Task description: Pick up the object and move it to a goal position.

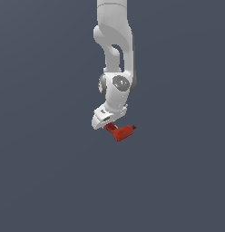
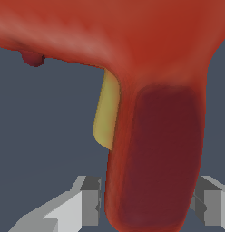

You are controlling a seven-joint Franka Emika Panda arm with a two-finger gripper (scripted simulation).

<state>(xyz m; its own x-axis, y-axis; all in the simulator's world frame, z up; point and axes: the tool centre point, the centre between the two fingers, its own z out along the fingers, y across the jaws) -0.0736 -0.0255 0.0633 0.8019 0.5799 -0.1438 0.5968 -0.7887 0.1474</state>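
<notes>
One arm (image 1: 115,59) hangs down in the middle, and its gripper (image 1: 106,121) is squeezing the drill (image 1: 121,132) by the handle (image 2: 155,158), with the nose pointing to about 3 o'clock. Most of the drill sticks out past the fingers (image 2: 89,201), so it could tip or slip if the arm moves fast. Nothing else is around to get in the way, and no goal mark shows.

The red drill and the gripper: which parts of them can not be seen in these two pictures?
- Exterior view: the gripper fingertips, hidden behind the hand and the red drill.
- Exterior view: the yellow trigger, too small to make out.
- Wrist view: the drill's body and nose, cut off by the picture edges.
- Wrist view: the finger contact faces, covered by the handle.
</notes>
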